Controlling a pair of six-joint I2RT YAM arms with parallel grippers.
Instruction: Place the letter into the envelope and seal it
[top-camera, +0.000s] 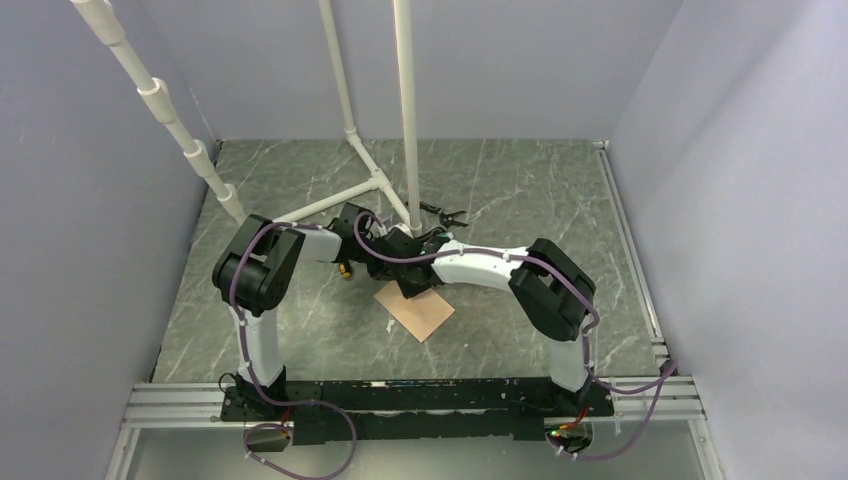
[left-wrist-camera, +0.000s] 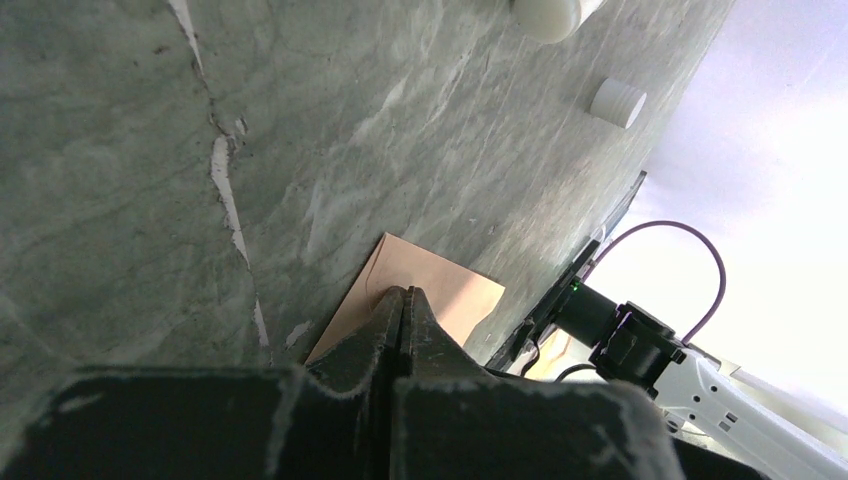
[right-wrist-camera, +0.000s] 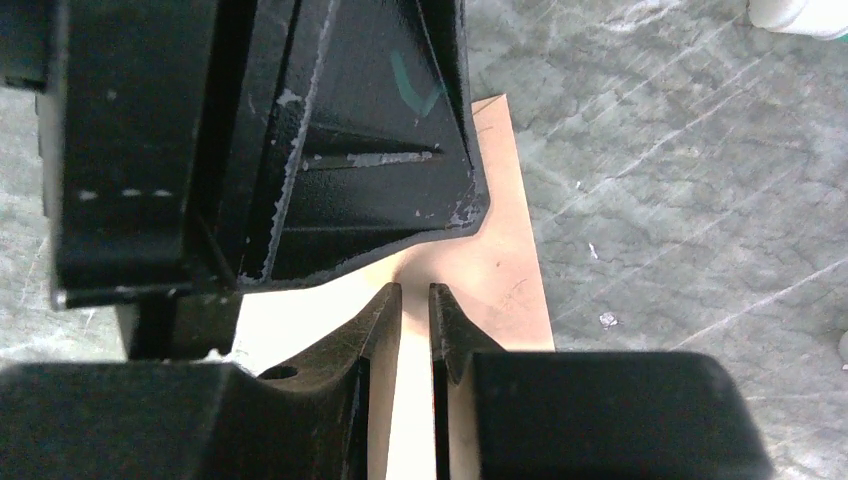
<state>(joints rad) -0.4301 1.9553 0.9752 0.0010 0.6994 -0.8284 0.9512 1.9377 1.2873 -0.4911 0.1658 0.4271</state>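
Out at the middle of the table (top-camera: 520, 190), both arms are reaching in and meeting over a single peach-tan sheet. This is the envelope (top-camera: 420, 312), lying flat on the marbled green surface with one corner turned toward the near edge. The left arm (top-camera: 262, 268) is coming in from the left and the right arm (top-camera: 548, 285) from the right. Their wrists are crowding together just above the envelope's far end, right in front of the white pipe frame (top-camera: 405, 100).

On the left wrist camera, the left gripper (left-wrist-camera: 405, 292) is showing its jaws pressed together with no gap between them. The tips are sitting over one edge of the envelope (left-wrist-camera: 455, 290); whether they are touching the paper, I cannot tell. A faint crease is running across the sheet just beyond the tips.

On the right wrist camera, the right gripper (right-wrist-camera: 415, 290) is showing its jaws narrowly apart, a thin slit with paper colour showing through it. The envelope (right-wrist-camera: 505, 270) is lying beneath them, looking tan on the right and paler on the left. A scuffed black housing (right-wrist-camera: 350, 130) with a teal mark is hanging just beyond the tips and covering much of the sheet. Whether these jaws are gripping the paper, I cannot tell. As for the letter, I am not making it out separately from the envelope in any view.
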